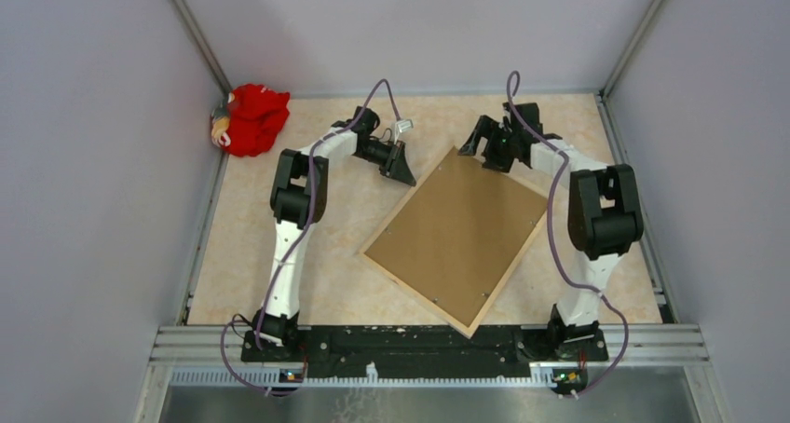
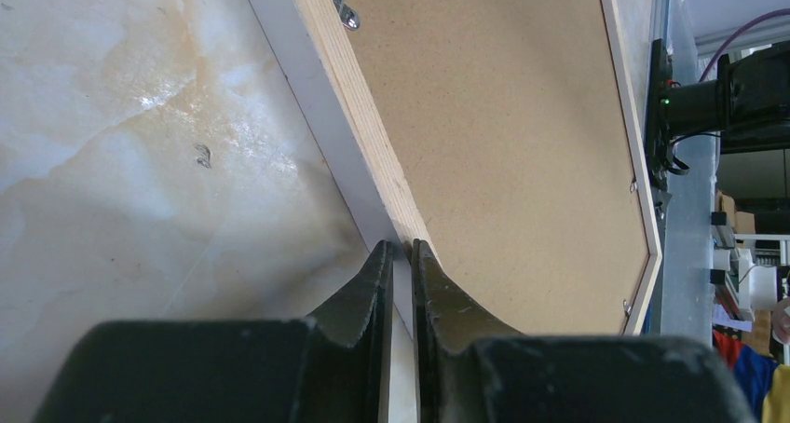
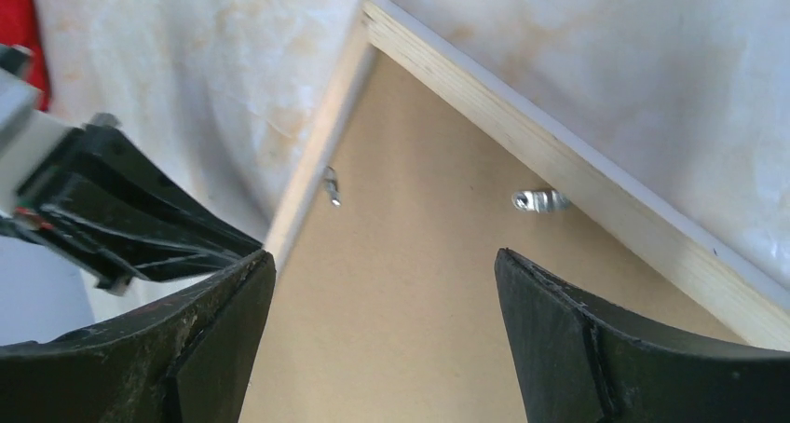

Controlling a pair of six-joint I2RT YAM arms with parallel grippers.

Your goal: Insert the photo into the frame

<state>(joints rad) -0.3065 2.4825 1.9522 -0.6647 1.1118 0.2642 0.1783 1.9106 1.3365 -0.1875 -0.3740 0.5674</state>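
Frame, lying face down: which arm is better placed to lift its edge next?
Left, probably. The closed jaws of the left gripper rest against the rim of the frame, while the right gripper hangs open above its far corner, holding nothing.

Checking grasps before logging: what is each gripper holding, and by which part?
The left gripper is closed and holds nothing, its tips against the frame's left edge, near the far corner. The right gripper is open, holding nothing.

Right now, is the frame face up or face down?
Face down: the frame lies flat, its pale wood back and the brown backing board showing.
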